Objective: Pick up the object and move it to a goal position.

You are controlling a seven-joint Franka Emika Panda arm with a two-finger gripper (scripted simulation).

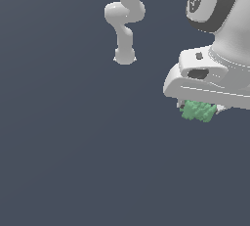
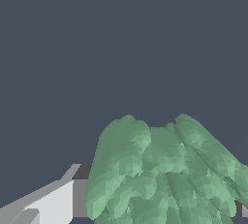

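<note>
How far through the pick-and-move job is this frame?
Done, apparently: the grasp. The pale-green lumpy block sits tucked under the gripper, and in the wrist view it fills the space beside a finger. In hand: carrying, though whether it is off the surface cannot be told. Left: reaching the goal, which neither view marks.

The white Panda arm reaches in from the exterior view's right, its white claw (image 1: 199, 106) clamped on the pale-green knobbly block (image 1: 198, 111).

Count: 1 arm, 1 gripper, 1 object.
There was 1 pale-green knobbly object (image 1: 197, 110) (image 2: 164, 174), 1 white gripper (image 1: 201, 106), 1 arm (image 1: 215, 5); nothing else countable.
</note>
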